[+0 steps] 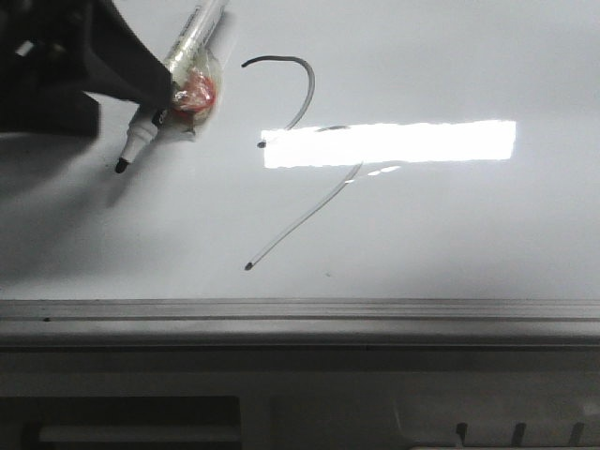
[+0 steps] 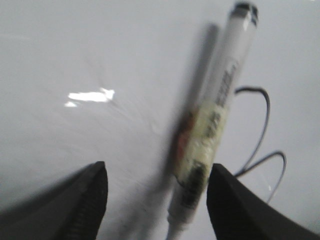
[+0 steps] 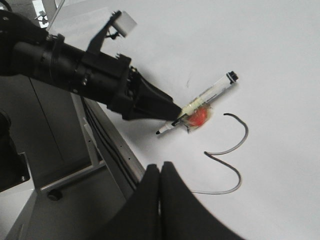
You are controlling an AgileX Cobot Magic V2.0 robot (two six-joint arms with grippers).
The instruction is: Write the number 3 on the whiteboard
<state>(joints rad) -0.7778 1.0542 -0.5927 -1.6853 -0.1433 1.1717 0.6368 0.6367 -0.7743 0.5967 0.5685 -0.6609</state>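
One number 3 [image 1: 305,141] on whiteboard [image 1: 450,234].

The large glossy white whiteboard [image 1: 450,225] is throwing back bright glare above its ridged grey metal rail [image 1: 300,314], while the smooth white plastic marker [image 1: 183,56] is wearing crinkled, shiny clear tape [image 1: 195,89].
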